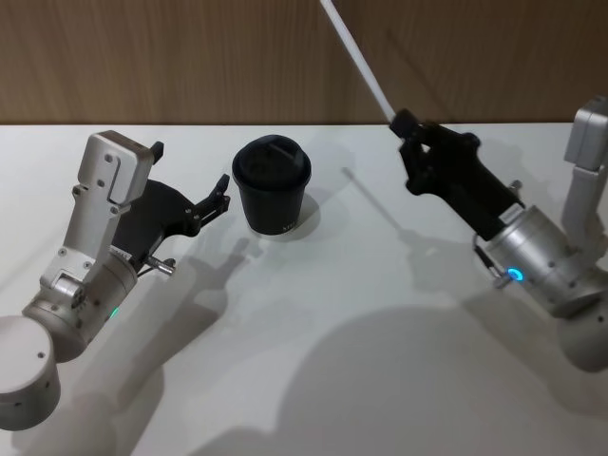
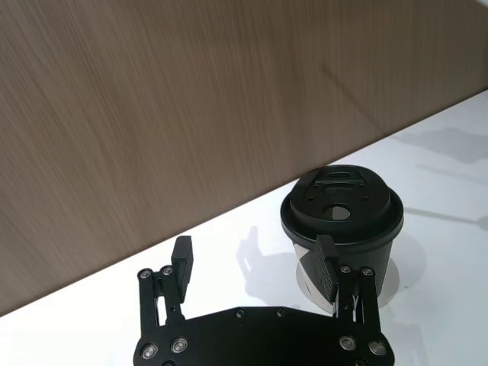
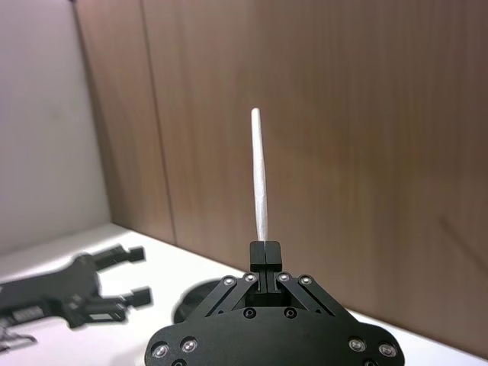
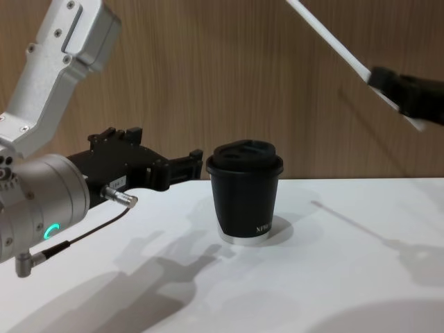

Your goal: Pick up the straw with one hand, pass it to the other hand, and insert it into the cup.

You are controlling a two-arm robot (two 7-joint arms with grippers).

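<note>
Head view: the right gripper (image 1: 404,123) is clamped on the straw (image 1: 359,57), which juts out past its tips. The cup (image 1: 273,185) stands on the worktop (image 1: 380,313) just ahead of the left gripper (image 1: 192,167). Left wrist view: that gripper's fingers (image 2: 181,263) are apart, one just beside the cup.

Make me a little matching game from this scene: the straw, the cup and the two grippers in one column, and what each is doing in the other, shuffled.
Column one:
1. straw
2. cup
3. left gripper
4. right gripper

Column two:
A. open, holding nothing, beside the cup
B. slanting up in the air
C. shut on the straw near its lower end
D. upright and lidded

Pairs: 1-B, 2-D, 3-A, 4-C.
</note>
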